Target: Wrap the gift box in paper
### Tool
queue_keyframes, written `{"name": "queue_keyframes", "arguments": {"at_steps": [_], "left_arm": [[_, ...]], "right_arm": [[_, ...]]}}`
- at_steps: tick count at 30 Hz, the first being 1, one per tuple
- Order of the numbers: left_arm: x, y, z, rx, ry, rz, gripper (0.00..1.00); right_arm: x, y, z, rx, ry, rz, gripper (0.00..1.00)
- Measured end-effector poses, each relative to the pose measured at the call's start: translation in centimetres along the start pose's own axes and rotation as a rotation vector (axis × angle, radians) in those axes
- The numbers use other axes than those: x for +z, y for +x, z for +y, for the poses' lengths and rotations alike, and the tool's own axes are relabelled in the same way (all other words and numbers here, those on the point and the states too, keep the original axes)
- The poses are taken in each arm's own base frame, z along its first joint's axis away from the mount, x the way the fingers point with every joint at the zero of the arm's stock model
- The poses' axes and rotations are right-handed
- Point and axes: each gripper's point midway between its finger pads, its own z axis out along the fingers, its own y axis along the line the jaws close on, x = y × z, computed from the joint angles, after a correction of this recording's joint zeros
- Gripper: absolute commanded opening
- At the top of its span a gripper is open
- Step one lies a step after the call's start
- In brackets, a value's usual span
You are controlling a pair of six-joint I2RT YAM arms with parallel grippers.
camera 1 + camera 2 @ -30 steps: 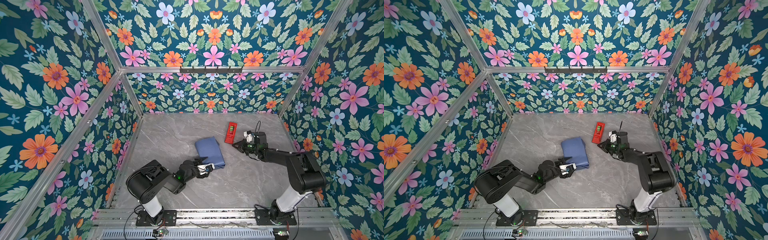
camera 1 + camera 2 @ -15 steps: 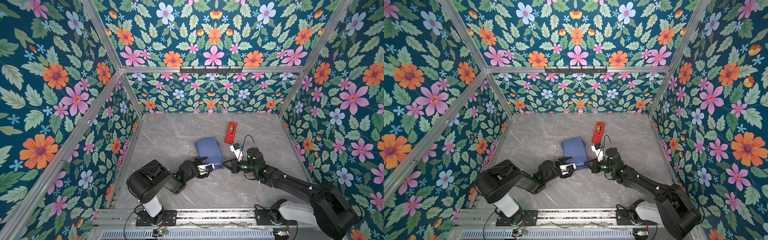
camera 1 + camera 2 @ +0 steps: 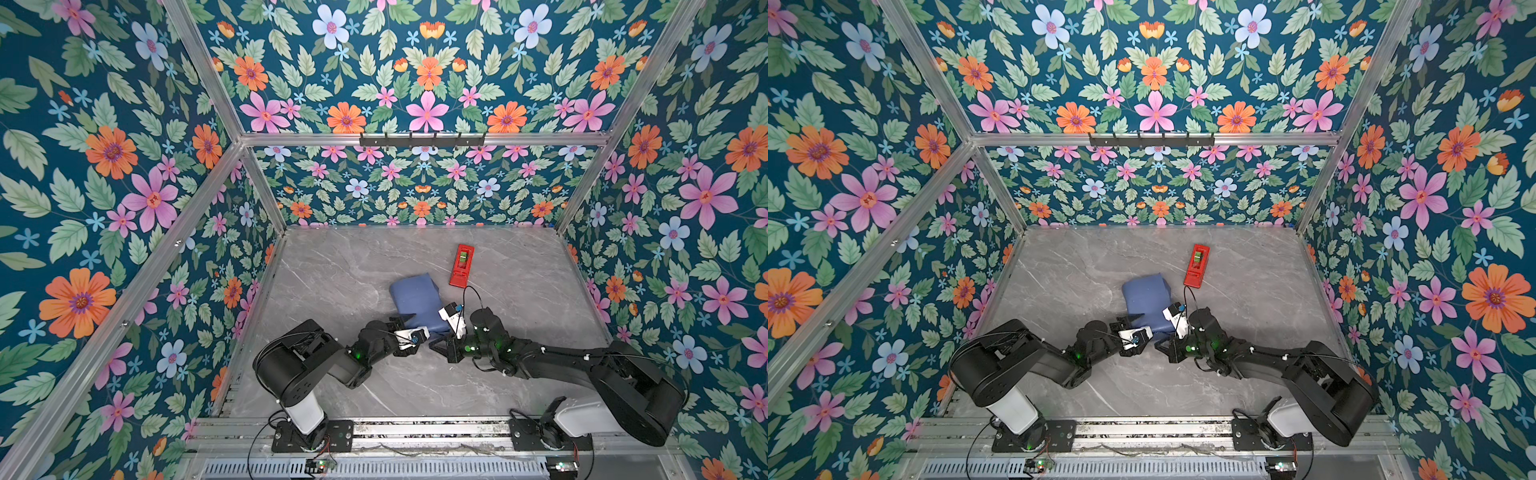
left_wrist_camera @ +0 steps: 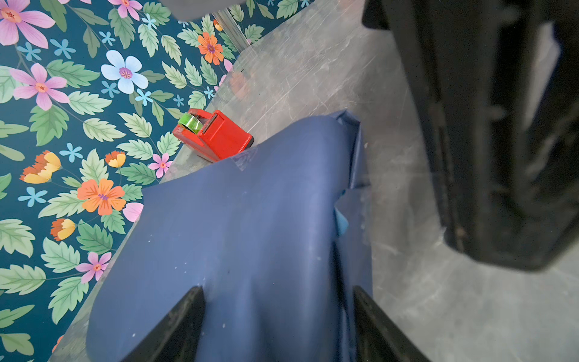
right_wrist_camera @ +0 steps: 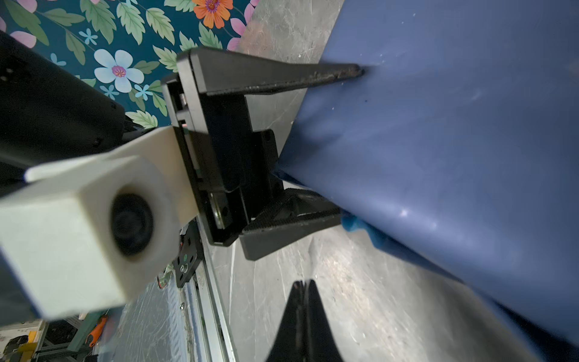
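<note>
**Box under paper, 1 flap loose**

The paper (image 3: 417,301) sits mid-counter (image 3: 332,266), dark face out, folded into a parcel. The box is fully hidden inside it. A red dispenser (image 3: 461,266) lies near the far right corner, apart from it.

The left jaws stand wide across the parcel's near end. In the right wrist view both tips touch paper, so they seem to clamp it rather than hover. The right jaws are closed, low over the counter beside the near right corner, with nothing visible between them (a thin strip of tape would be hard to spot).

A light-blue flap (image 5: 354,224) pokes out at the bottom edge by the left lower tip, so that end looks unsealed.

Handling, as a judgement: the sheet is thin, smooth and springy, likely to slip, crease or tear under a hard pinch. The box beneath should be light and stiff. Bear on its firm edges to hold it, and take the flap by its free edge.
</note>
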Motion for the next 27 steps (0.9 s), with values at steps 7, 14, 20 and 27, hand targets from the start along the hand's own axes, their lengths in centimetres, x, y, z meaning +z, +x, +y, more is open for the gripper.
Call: {"name": "queue_keyframes", "arguments": {"at_steps": [7, 14, 20, 27], "left_arm": [[0.1, 0.0, 0.0, 0.000, -0.001, -0.001, 0.74], [0.1, 0.0, 0.0, 0.000, -0.001, -0.001, 0.74], [0.1, 0.0, 0.0, 0.000, -0.001, -0.001, 0.74], [0.2, 0.0, 0.0, 0.000, 0.001, -0.003, 0.74]], "right_arm": [[0.7, -0.6, 0.2, -0.017, -0.012, -0.005, 0.00], [1.1, -0.7, -0.3, -0.011, 0.009, -0.007, 0.00], [1.0, -0.9, -0.3, -0.013, 0.013, -0.014, 0.00], [0.7, -1.3, 0.0, -0.021, 0.012, -0.032, 0.00]]}}
